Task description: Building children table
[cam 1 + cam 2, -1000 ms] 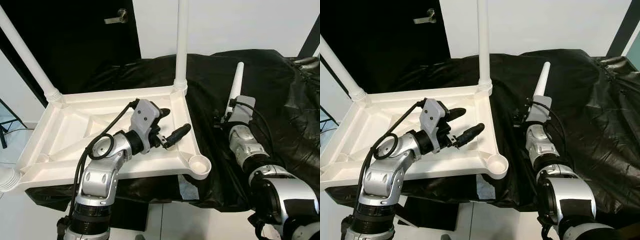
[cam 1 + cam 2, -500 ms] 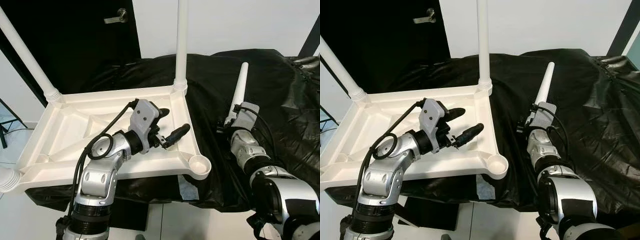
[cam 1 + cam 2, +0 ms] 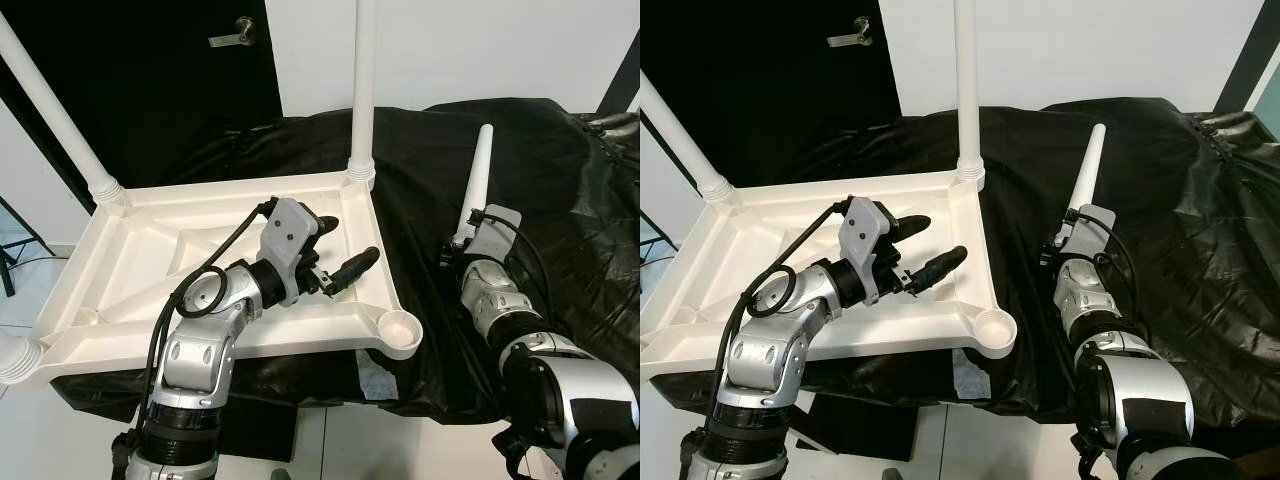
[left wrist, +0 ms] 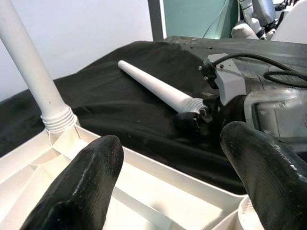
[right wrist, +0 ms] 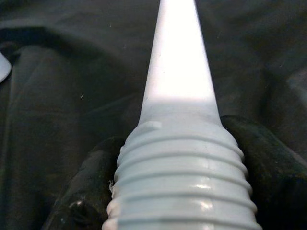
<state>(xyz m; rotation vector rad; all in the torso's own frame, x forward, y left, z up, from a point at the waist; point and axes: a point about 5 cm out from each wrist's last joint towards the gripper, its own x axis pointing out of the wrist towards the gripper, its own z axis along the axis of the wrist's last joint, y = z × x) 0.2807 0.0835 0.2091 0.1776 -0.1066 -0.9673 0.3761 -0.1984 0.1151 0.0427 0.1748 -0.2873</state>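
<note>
1. Head camera, left eye: we're looking down at the white table top (image 3: pixel 130 270), flipped upside down on a surface draped in black cloth (image 3: pixel 560 170). Legs already stand up from three corners, and the near right corner socket (image 3: pixel 400 327) is an open cup. Our left gripper (image 3: pixel 337 248) hovers over the inside of the table top, fingers spread wide with nothing between them.
2. Right eye: our right gripper (image 3: pixel 1073 226) is out over the cloth, well right of the table top, open around the thick end of the loose leg (image 3: pixel 1088 172), which points up and away.
3. Left wrist cam: two black fingertips (image 4: pixel 88 179) wide apart, the table rim below, the leg and right arm beyond them.
4. Right wrist cam: both pads (image 5: pixel 91 177) spread wide around the leg's threaded end (image 5: pixel 180 184).
</note>
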